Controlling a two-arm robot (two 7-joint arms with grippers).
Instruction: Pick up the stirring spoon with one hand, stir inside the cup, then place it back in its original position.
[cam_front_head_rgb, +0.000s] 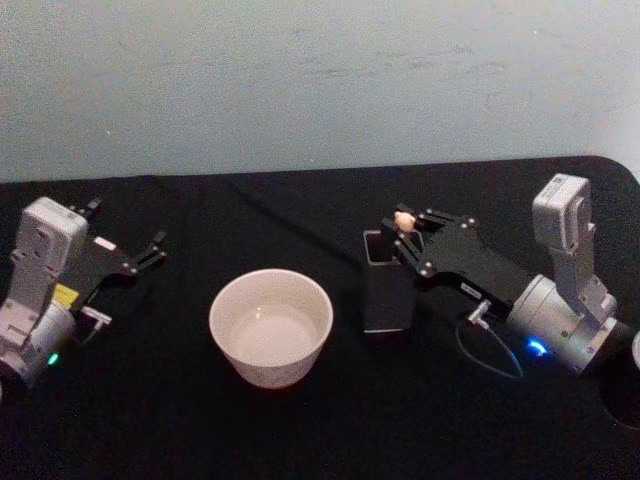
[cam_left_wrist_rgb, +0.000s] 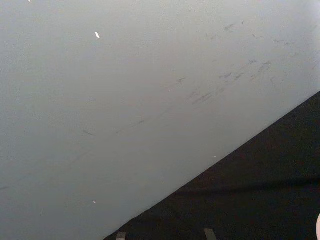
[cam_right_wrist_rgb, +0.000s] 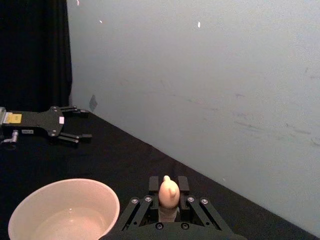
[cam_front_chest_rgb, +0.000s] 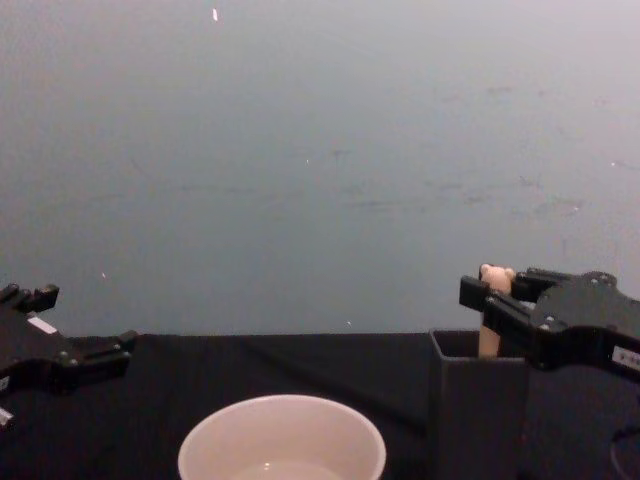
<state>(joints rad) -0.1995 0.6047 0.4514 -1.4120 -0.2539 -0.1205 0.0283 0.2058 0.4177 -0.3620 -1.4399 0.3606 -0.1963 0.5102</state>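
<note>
Right gripper (cam_right_wrist_rgb: 169, 207) clasps stirring spoon (cam_right_wrist_rgb: 168, 192) over holder (cam_front_chest_rgb: 478, 415)

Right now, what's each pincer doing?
Left pincer: open, empty, parked beside the cup.
Right pincer: shut on the stirring spoon, at the holder.

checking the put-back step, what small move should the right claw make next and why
Probably a slight lowering, then letting go. The right claw looks closed on the spoon just under its bear head, and the rest of the spoon sits down in the holder. Letting go leaves it back in its place, the stirring being done. The left claw rests apart, open.
</note>
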